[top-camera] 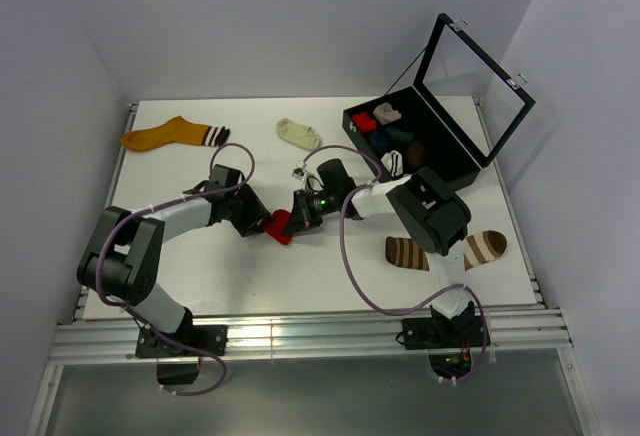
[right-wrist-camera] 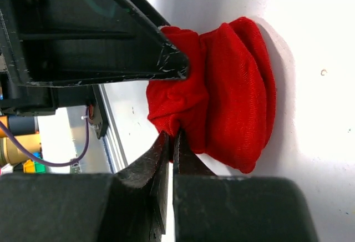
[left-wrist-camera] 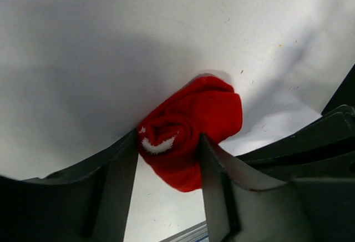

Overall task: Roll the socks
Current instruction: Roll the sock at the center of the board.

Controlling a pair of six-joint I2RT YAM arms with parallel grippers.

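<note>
Closest of all are the bottoms of the two arms, the left arm (top-camera: 125, 256) and the right arm (top-camera: 430, 216). Both lean in to the middle of the white surface (top-camera: 220, 276) so they can work on one sock together. At the back right a black box (top-camera: 455, 161) stands open, and rolled socks (top-camera: 378, 121) lie in it, so I think this is where done socks go. A brown sock (top-camera: 406, 253) with pale stripes lies flat, partly hidden by the right arm. An orange sock (top-camera: 160, 136) lies flat at the back left, and a short cream sock (top-camera: 298, 133) lies at the back middle. All three look like they wait their turn. The red sock (right-wrist-camera: 238, 86) sits on the surface between the two hands, wound up into a fat roll. The left hand (left-wrist-camera: 168, 139) has a finger pressed on each side of the roll, and I think that is to stop it from coming undone. The right hand (right-wrist-camera: 171, 135) is shut tight. Its tips seem to nip a thin fold at the edge of the roll, maybe to pull the cuff over and lock it.
</note>
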